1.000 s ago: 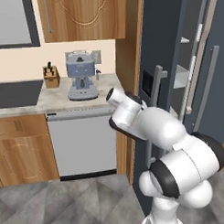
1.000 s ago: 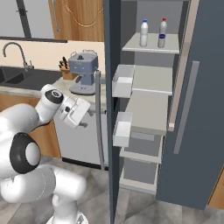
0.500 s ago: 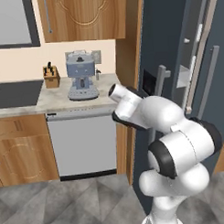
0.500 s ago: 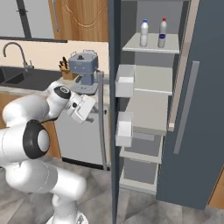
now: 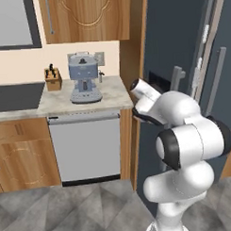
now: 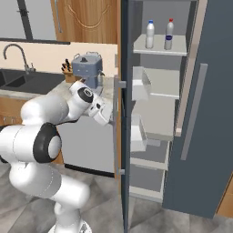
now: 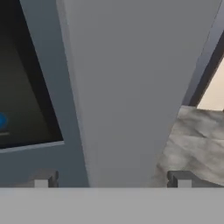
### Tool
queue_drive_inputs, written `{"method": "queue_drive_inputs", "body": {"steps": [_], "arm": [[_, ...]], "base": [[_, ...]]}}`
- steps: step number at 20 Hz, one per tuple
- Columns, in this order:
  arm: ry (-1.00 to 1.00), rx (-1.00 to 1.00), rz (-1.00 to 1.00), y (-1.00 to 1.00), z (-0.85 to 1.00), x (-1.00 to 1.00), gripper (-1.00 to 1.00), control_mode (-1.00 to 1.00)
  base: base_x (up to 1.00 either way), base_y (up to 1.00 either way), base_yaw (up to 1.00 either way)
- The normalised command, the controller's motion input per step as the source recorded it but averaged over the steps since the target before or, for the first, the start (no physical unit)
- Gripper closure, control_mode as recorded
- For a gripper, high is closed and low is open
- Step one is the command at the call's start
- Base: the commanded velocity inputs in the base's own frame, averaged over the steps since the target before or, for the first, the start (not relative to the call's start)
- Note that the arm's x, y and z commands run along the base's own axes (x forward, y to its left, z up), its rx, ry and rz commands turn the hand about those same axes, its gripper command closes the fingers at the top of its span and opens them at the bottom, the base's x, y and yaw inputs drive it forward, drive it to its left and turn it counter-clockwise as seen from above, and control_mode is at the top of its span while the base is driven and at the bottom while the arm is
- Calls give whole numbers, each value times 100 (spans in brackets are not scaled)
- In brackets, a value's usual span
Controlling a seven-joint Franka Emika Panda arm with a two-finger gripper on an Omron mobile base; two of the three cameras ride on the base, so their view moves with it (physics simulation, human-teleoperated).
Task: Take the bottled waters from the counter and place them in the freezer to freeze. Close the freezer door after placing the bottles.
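Note:
The two bottled waters (image 6: 150,34) (image 6: 169,33) stand upright side by side on the freezer's top shelf (image 6: 160,47); the left one has a blue cap, the right one a red cap. The freezer door (image 6: 124,136) stands open, edge-on in the right base view. Its outer face (image 5: 164,45) carries the black dispenser panel (image 7: 17,96) and a long grey handle (image 7: 122,87). My gripper (image 7: 112,180) is open, one fingertip on each side of that handle, close against the door (image 6: 107,118). The counter (image 5: 112,95) holds no bottle.
A blue-grey coffee machine (image 5: 84,80) and a knife block (image 5: 53,78) stand on the counter, above the silver dishwasher front (image 5: 85,146). White bins (image 6: 140,83) line the inside of the open door. A second dark door (image 6: 207,113) stands closed on the right.
My arm has swung right and a little up, bringing the hand from beside the counter's end to the door handle. The bottles have not moved, but the door has swung slightly.

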Motion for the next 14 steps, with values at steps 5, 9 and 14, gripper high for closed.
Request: {"method": "queue_drive_inputs", "body": {"steps": [5, 9, 14], "arm": [[12, 11, 16, -80, 2, 0, -100, -100], [5, 15, 19, -82, 0, 6, -100, -100], [-1, 22, 35, -90, 3, 1, -100, -100]], "base": [[0, 0, 0], [0, 0, 0], [0, 0, 0]]}}
